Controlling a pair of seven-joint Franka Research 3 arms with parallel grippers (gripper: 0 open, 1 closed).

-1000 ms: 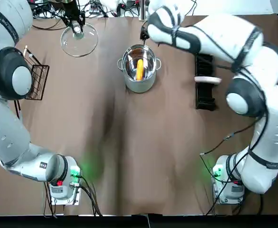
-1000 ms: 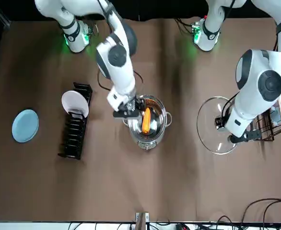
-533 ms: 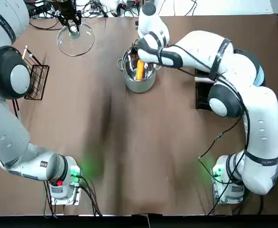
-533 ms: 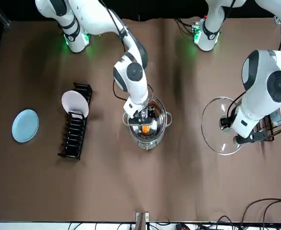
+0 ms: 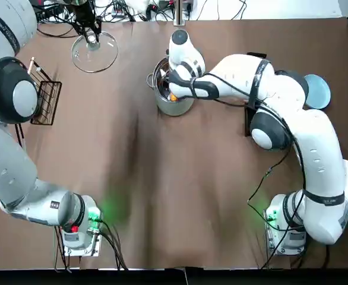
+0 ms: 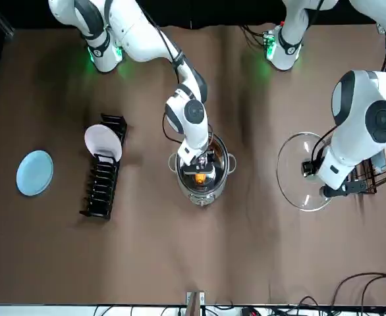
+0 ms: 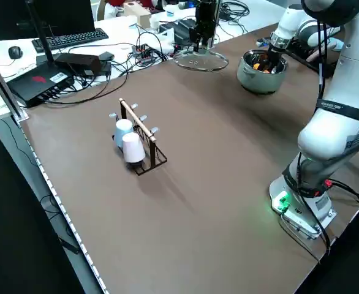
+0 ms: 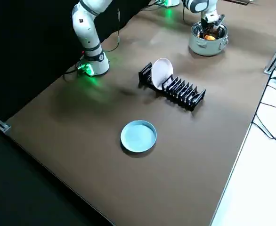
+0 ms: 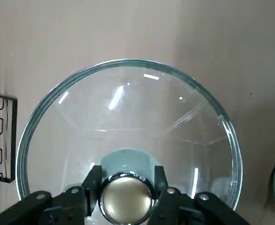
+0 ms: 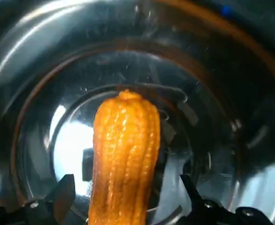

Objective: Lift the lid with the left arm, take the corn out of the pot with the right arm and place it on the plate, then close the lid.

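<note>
The steel pot (image 5: pixel 175 107) stands uncovered at the table's far middle, with the orange corn cob (image 10: pixel 124 151) lying in its bottom. My right gripper (image 10: pixel 128 199) is down inside the pot (image 6: pixel 203 193), open. Its fingers (image 10: pixel 65 193) stand on either side of the corn (image 6: pixel 200 176) with a gap to it. My left gripper (image 9: pixel 126 199) is shut on the knob of the glass lid (image 5: pixel 94 51). It holds the lid (image 6: pixel 303 172) off to the pot's left. The blue plate (image 6: pixel 34 172) lies far to the right, near the table edge.
A black dish rack (image 6: pixel 103 178) with one white plate (image 8: pixel 162 72) stands between the pot and the blue plate (image 8: pixel 138 136). A wire rack with cups (image 7: pixel 136 144) sits at the left side. Cables and a keyboard lie beyond the far edge.
My right gripper moved from beside the pot to over it and down inside, straddling the corn. The left gripper shifted the lid slightly farther away.
</note>
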